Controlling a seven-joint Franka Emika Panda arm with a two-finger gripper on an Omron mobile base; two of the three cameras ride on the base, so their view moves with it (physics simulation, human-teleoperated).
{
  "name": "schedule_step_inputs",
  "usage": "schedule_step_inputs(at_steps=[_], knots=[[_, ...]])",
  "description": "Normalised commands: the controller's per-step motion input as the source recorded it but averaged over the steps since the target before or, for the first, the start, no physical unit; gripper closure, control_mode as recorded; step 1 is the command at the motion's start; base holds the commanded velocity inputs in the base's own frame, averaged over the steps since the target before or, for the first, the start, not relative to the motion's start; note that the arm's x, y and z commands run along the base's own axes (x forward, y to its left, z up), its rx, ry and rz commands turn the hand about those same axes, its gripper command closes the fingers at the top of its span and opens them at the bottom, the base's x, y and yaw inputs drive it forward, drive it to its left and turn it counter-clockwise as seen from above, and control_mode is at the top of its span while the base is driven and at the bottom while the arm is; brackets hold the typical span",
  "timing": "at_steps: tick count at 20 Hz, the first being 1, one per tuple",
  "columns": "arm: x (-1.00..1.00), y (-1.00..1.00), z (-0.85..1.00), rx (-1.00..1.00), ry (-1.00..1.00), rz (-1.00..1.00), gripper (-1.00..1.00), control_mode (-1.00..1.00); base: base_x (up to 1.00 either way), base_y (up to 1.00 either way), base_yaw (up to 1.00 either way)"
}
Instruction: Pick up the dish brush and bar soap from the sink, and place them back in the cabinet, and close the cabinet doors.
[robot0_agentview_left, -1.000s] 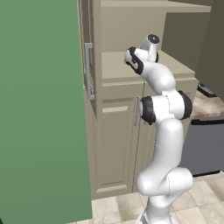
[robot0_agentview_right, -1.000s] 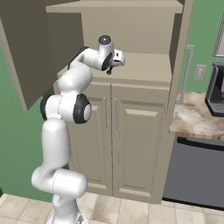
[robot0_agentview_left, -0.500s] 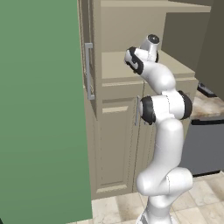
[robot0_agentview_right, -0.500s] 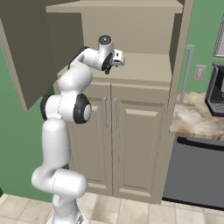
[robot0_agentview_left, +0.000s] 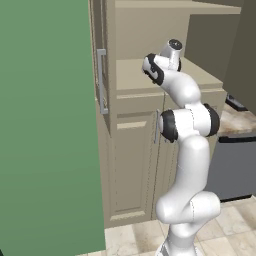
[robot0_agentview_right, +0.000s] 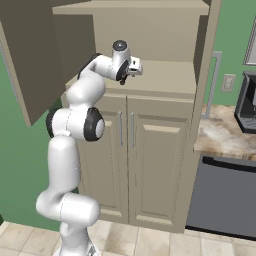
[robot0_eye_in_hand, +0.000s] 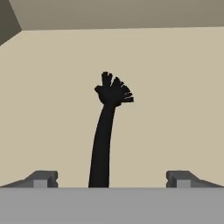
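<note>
Inside the tall beige wooden cabinet (robot0_agentview_right: 150, 80), on its flat shelf, lies the small black dish brush (robot0_eye_in_hand: 106, 135). My gripper (robot0_eye_in_hand: 112, 179) is spread wide, one finger on each side of the brush handle, not pinching it. I think the brush is put away. Next I should pull out, drive to the sink and get the soap.
</note>
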Motion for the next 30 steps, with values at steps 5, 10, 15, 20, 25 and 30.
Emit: schedule_step_inputs(at_steps=[5, 10, 15, 20, 25, 30], knots=[[-0.03, 0.0, 0.0, 0.0, -0.02, 0.0, -1.0, -1.0, 0.0, 0.0, 0.0], [-0.16, 0.0, 0.0, 0.0, -0.04, 0.0, -1.0, -1.0, 0.0, 0.0, 0.0], [-0.32, 0.0, 0.0, 0.0, -0.03, 0.0, -1.0, -1.0, 0.0, 0.0, 0.0], [-0.32, 0.0, 0.0, 0.0, 0.0, 0.0, -1.0, -1.0, 0.0, 0.0, 0.0], [-0.27, 0.0, 0.0, 0.0, 0.0, 0.0, -1.0, -1.0, 0.0, 0.0, 0.0], [-0.4, 0.0, 0.0, 0.0, 0.0, 0.0, -1.0, -1.0, 0.0, 0.0, 0.0]])
